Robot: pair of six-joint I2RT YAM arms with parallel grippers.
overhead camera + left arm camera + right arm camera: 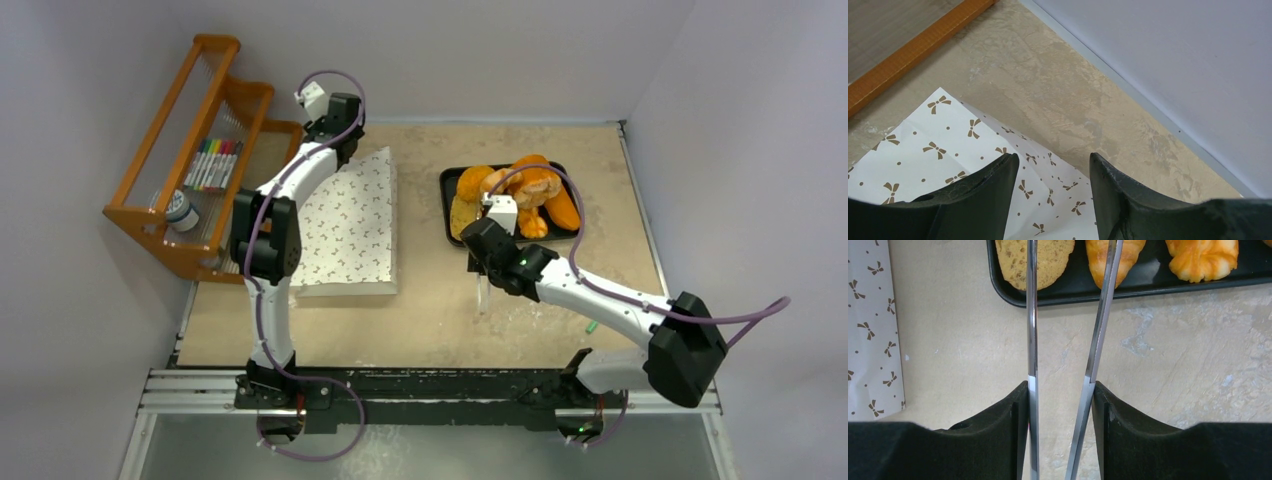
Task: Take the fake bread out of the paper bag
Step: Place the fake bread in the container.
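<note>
The white paper bag with small brown bow marks lies flat on the table's left half. My left gripper hovers open and empty over its far corner, and the left wrist view shows the bag under the spread fingers. The fake bread is piled on a black tray. My right gripper is shut on metal tongs, just in front of the tray. In the right wrist view the tong blades reach over a flat tan slice and a loaf, with a croissant beside them.
An orange wooden rack with markers and a small jar stands at the far left. A small green bit lies near the right arm. The back wall is close beyond the bag. The bag's edge lies left of the tongs.
</note>
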